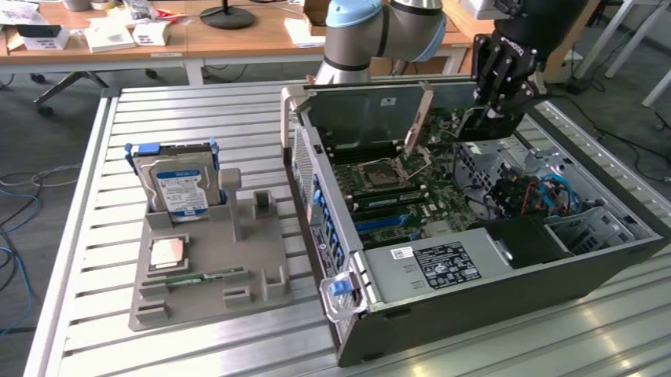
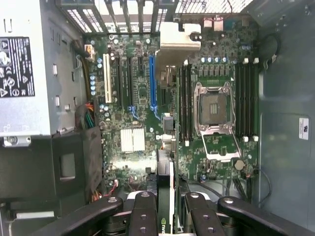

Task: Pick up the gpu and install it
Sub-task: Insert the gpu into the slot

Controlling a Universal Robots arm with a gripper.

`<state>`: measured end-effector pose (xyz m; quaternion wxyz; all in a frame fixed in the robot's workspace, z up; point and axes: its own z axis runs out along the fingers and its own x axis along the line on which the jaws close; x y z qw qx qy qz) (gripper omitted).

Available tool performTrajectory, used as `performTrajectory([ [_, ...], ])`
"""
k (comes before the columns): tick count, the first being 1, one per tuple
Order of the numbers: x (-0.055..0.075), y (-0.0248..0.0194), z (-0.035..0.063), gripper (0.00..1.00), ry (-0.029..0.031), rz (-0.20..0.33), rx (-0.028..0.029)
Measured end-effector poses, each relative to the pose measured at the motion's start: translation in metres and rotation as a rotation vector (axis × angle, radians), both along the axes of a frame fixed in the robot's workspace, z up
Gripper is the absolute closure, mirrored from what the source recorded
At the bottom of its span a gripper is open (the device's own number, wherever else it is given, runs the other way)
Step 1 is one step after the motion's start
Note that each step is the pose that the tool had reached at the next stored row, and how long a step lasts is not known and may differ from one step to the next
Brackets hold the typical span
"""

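Note:
My gripper (image 1: 495, 106) hangs above the open computer case (image 1: 314, 181), near its far end above the motherboard (image 1: 398, 208). It is shut on the gpu (image 1: 485, 128), a dark card that hangs below the fingers. In the wrist view the gpu (image 2: 166, 164) appears edge-on between the two black fingers (image 2: 142, 211), and its pale metal bracket (image 2: 179, 38) points toward the slotted rear wall of the case. The card hovers above the board, close to the long blue slot (image 2: 152, 81) and apart from it. The gripper (image 2: 167, 209) sits over the empty processor socket side of the board.
A grey tray (image 1: 262, 259) in the exterior view's left holds an upright hard drive (image 1: 178, 184), a processor chip (image 1: 168, 251) and a green memory stick (image 1: 194, 276). The power supply (image 1: 445, 263) fills the case's near end. Cables (image 1: 535, 192) lie beside the drive bays.

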<state>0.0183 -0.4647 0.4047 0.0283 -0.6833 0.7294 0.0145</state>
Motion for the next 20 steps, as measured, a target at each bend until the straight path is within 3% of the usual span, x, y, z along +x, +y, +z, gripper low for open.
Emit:
performTrajectory([
  [11, -0.027, 0.0022, -0.0027, 0.74, 0.0000, 0.000, 0.0000],
  [20, -0.028, 0.0024, -0.0059, 0.74, 0.0001, 0.000, -0.0001],
])
